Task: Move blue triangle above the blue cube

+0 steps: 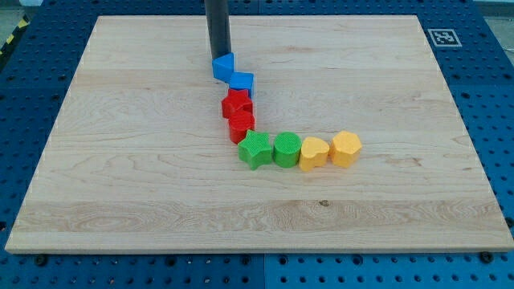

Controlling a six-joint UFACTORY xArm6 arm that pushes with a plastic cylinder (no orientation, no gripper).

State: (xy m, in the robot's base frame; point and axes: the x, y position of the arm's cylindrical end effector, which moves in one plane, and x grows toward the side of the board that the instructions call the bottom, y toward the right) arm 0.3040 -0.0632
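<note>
My tip (218, 57), a bare rod with no pincer to open or close, touches the light, rigid, easily sliding blue triangle (223, 66) at upper centre, already just above the blue cube (242, 81), best pushed on a flat face.

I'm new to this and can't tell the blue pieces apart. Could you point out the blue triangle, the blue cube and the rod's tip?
blue triangle (222, 66): camera view, on its front face.
blue cube (242, 81): camera view, on its top face.
my tip (218, 57): camera view, the rod's very end, touching the triangle's top edge.
</note>
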